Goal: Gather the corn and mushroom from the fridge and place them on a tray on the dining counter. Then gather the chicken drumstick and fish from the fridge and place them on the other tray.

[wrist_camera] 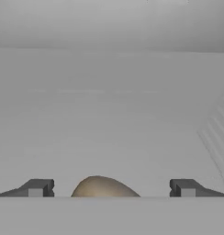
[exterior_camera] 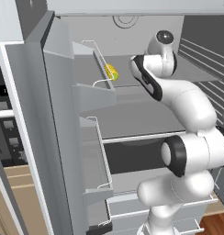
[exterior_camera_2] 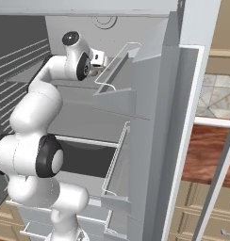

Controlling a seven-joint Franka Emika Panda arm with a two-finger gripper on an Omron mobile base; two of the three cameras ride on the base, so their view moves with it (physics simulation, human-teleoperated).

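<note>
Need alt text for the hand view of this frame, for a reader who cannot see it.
Inside the grey fridge, the gripper has its jaws wide apart, with the rounded top of a tan-brown item between them at the bottom of the view. Beyond it, a bare grey shelf runs to the back wall; what the item is cannot be told.

no readable text, label, brand, number or sign anywhere.

Corn [exterior_camera: 111, 72]: yellow with a green end. Fridge interior [exterior_camera: 132, 114]: plain grey. Arm [exterior_camera: 187, 110]: white with black joints. Rounded item [wrist_camera: 103, 187] between the 2 dark grey fingers [wrist_camera: 38, 187]: tan-brown.
</note>
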